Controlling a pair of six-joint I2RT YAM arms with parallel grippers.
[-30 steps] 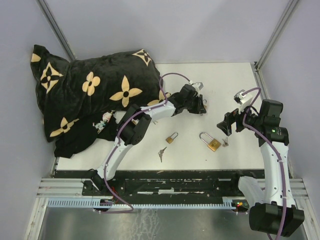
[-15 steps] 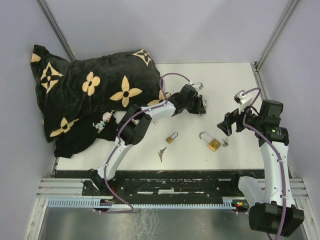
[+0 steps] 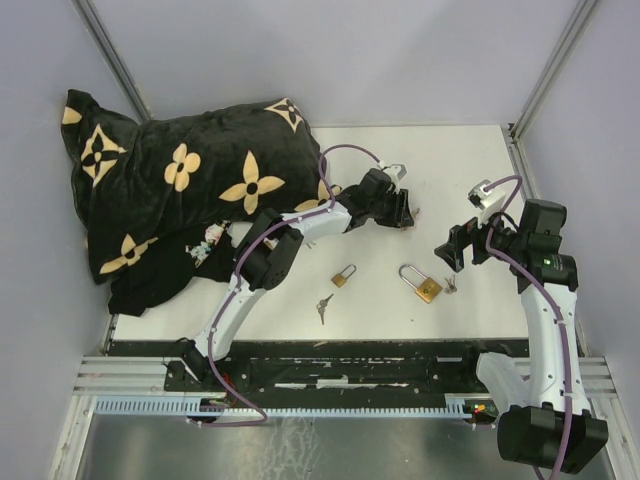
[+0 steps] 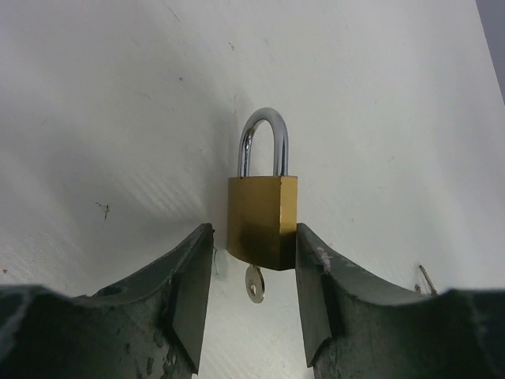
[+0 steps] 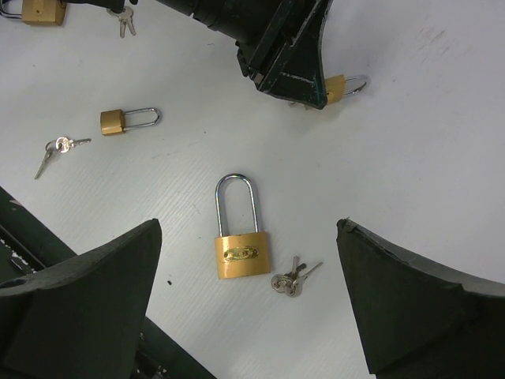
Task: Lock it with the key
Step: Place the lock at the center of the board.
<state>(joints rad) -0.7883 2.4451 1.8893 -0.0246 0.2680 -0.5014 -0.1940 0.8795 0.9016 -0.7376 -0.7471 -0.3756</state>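
A small brass padlock [image 4: 262,221] stands on the white table [image 4: 118,118] between my left gripper's [image 4: 252,260] fingers. A key [image 4: 254,284] sticks out of its underside. The jaws are open around the body; the right finger [image 4: 316,276] touches it and the left stands slightly off. In the top view this gripper [image 3: 408,212] is just right of the table's middle. My right gripper [image 5: 248,223] is open wide and empty, hovering over a larger brass padlock [image 5: 242,254] with a bunch of keys [image 5: 290,281] beside it. It also shows in the top view [image 3: 455,250].
A third small padlock [image 3: 342,277] and its keys [image 3: 322,306] lie in front of the left arm. A black blanket with tan flowers [image 3: 180,190] covers the back left. Another padlock [image 5: 39,9] with keys [image 5: 122,20] lies near its edge.
My left gripper has shifted slightly to the right at the padlock. The right arm has not moved.
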